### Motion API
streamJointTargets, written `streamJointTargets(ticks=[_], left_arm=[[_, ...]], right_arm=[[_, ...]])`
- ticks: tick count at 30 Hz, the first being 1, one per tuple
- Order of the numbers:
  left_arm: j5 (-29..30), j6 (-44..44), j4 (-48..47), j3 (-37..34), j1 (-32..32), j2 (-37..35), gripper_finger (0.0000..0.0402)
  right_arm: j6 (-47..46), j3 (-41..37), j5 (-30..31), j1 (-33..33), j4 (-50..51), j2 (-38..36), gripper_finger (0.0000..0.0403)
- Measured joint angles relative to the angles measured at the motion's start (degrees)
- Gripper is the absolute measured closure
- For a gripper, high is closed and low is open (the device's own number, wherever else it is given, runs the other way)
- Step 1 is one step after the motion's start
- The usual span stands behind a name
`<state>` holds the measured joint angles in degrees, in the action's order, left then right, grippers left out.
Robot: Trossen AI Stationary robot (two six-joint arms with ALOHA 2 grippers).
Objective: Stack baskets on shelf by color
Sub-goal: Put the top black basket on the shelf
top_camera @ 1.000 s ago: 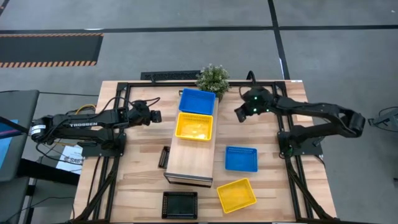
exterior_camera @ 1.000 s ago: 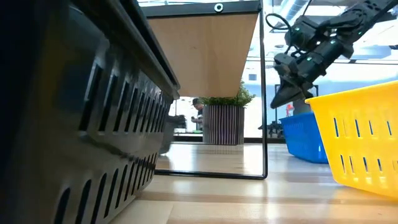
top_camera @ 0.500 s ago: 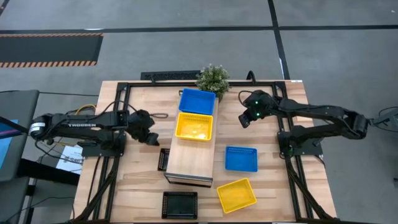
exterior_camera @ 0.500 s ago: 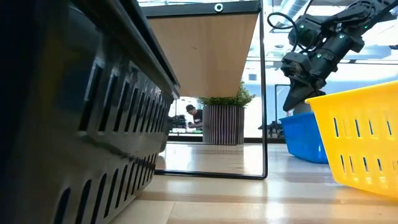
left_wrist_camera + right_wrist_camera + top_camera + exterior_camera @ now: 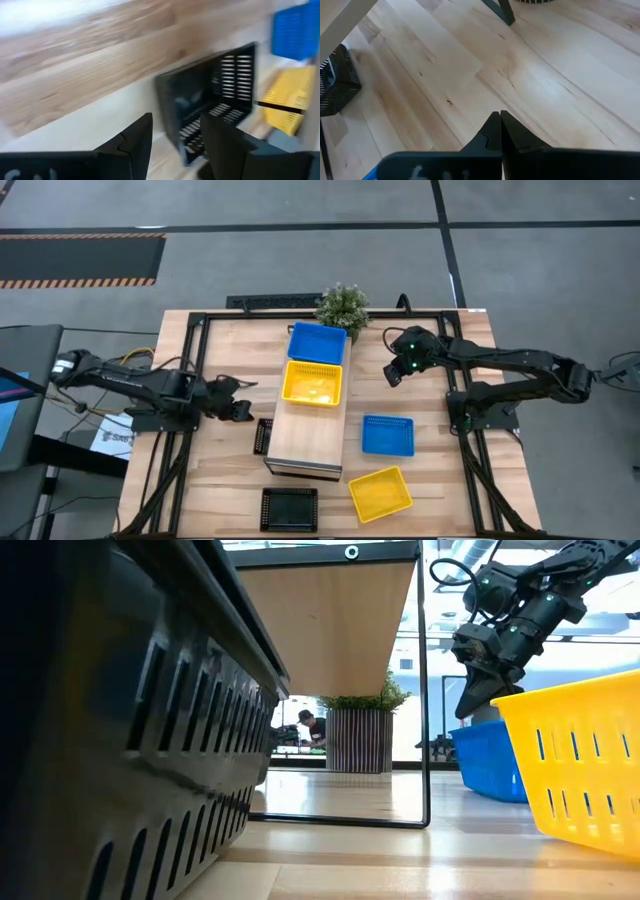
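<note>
On the light-wood shelf [image 5: 300, 442] a blue basket [image 5: 318, 343] sits at the far end and a yellow basket [image 5: 313, 383] in the middle. On the table right of the shelf lie a blue basket [image 5: 387, 435] and a yellow basket [image 5: 380, 493]. One black basket [image 5: 289, 508] lies flat by the near edge. Another black basket [image 5: 263, 436] [image 5: 210, 100] lies flat at the shelf's left side, partly under the shelf. My left gripper [image 5: 242, 409] [image 5: 176, 125] is open, just left of that basket and pointing at it. My right gripper [image 5: 392, 372] [image 5: 497, 119] hangs shut over bare table right of the shelf.
A potted plant [image 5: 342, 306] stands at the far end of the shelf. The dark table frame [image 5: 190, 370] runs along both sides. Bare wood shows between the shelf and the right arm. In the low view a person [image 5: 312, 726] shows in the room behind.
My left gripper has swung from beside the shelf's far half toward the table's near edge and tipped downward, ending close to the black basket at the shelf's left side, its fingers open. That basket has shifted a little; the others have kept their places.
</note>
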<state>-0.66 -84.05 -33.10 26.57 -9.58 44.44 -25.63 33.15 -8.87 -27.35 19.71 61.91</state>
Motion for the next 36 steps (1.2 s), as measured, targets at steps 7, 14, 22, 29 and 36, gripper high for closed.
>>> streamJointTargets(ticks=[7, 14, 22, 29, 36], left_arm=[[6.3, -7.2, -0.1, 0.0, -7.5, 4.9, 0.0248], [9.1, -11.0, 3.8, 0.0, -11.2, 9.5, 0.0248], [9.8, -14.4, 8.0, 0.1, -12.4, 16.8, 0.0248], [8.6, -15.8, 10.8, 0.1, -12.4, 21.7, 0.026], [8.9, -15.6, 14.6, 0.1, -12.4, 21.0, 0.0303]], right_arm=[[-0.8, 0.0, 0.0, 0.0, 0.0, 0.0, 0.0396], [-1.0, 0.0, 0.0, 0.0, 0.0, 0.0, 0.0396], [-1.3, 0.0, 0.0, 0.0, 0.0, 0.0, 0.0396], [-1.3, 0.0, 0.0, 0.0, 0.1, 0.0, 0.0396], [-1.0, 0.0, 0.0, 0.0, 0.1, 0.0, 0.0396]])
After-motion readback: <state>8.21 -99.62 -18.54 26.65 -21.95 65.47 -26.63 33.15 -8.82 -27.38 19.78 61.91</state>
